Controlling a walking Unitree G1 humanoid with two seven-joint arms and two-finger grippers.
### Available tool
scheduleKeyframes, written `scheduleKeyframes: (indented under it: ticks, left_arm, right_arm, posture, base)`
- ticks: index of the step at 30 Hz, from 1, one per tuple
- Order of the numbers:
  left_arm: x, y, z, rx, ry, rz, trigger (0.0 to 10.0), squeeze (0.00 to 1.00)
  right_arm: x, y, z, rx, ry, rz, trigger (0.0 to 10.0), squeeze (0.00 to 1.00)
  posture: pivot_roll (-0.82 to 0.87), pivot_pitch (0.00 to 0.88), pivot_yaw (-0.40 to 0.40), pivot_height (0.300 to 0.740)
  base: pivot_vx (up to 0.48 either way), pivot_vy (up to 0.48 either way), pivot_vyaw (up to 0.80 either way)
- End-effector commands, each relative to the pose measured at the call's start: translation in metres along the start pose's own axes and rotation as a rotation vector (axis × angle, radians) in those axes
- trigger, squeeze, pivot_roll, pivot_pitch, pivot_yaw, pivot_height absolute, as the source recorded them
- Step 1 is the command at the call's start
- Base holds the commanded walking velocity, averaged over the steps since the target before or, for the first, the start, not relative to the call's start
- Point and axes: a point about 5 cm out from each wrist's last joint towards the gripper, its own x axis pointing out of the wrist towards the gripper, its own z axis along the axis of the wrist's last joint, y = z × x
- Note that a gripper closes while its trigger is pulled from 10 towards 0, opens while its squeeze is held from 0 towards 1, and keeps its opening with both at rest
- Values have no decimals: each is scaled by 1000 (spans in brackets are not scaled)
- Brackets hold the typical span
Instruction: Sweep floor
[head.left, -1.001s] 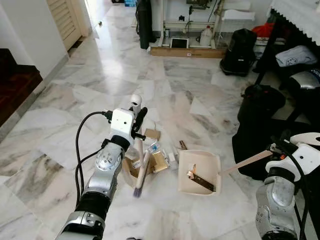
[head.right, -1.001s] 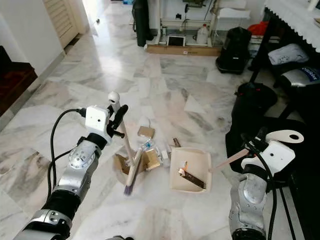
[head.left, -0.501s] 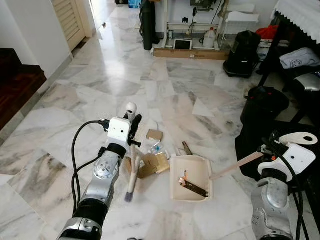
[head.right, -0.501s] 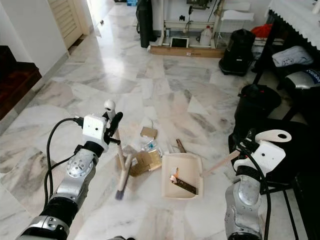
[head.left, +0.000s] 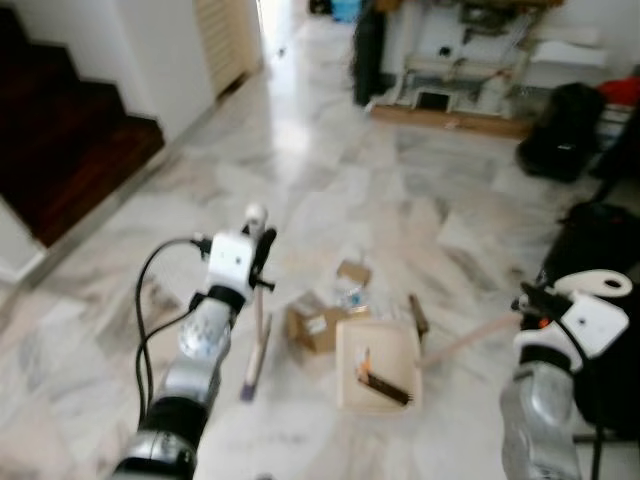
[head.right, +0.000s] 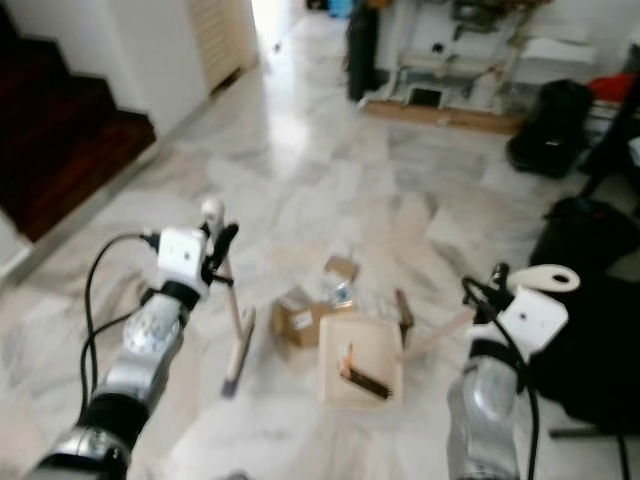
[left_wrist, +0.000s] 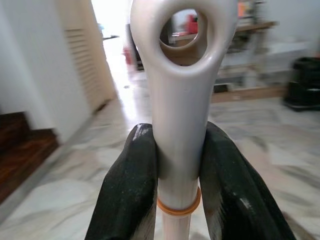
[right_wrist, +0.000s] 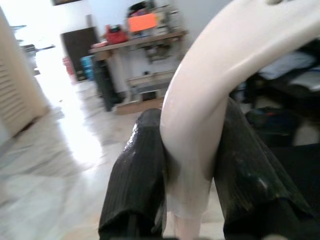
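A white-and-grey marble floor fills the frame. Just below centre is a cream dustpan, with a brown cardboard box and scattered litter just beside its upper left. A brush head hangs above the floor left of the box.

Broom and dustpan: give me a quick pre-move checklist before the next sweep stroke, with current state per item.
1. Left gripper shut on the broom handle: ok, both fingers press the shaft.
2. Right gripper shut on the dustpan handle: ok, clamped on both sides.
3. Dustpan resting on the floor, mouth toward the litter: cannot tell, picture blurred.
4. Broom head down on the floor, left of the cardboard box: not ok, held off the floor.
5. Litter between broom and dustpan: ok, box and scraps lie right beside the pan.
6. Camera steady: not ok, head views are blurred.
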Motion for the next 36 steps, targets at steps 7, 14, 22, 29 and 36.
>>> scheduleKeyframes:
  ticks: [7, 14, 22, 29, 36]
  left_arm:
    - [3, -1, 14, 13, -70, -11, 10000, 0]
    - [2, -1, 13, -3, -61, -9, 10000, 0]
    - [-2, -3, 7, -28, -34, -8, 10000, 0]
    - [-4, -3, 6, -35, -26, 3, 10000, 0]
    - [-7, -3, 5, -39, -21, 1, 10000, 0]
  right_arm:
    - [3, 0, 14, 32, -57, -3, 10000, 0]
    - [1, -1, 13, 30, -48, -6, 10000, 0]
    - [2, -4, 14, 47, -44, -15, 10000, 0]
    - [3, -2, 15, 58, -43, 3, 10000, 0]
    - [2, -1, 14, 64, -34, 4, 10000, 0]
  posture:
    - [64, 45, 27, 740]
    - [54, 29, 23, 740]
    - [57, 19, 17, 740]
    - [61, 11, 9, 740]
    - [60, 5, 9, 740]
  base:
    - [0, 0, 765]
    - [0, 0, 657]
    - [0, 0, 53]
    - [0, 327, 0]
    - [0, 342, 0]
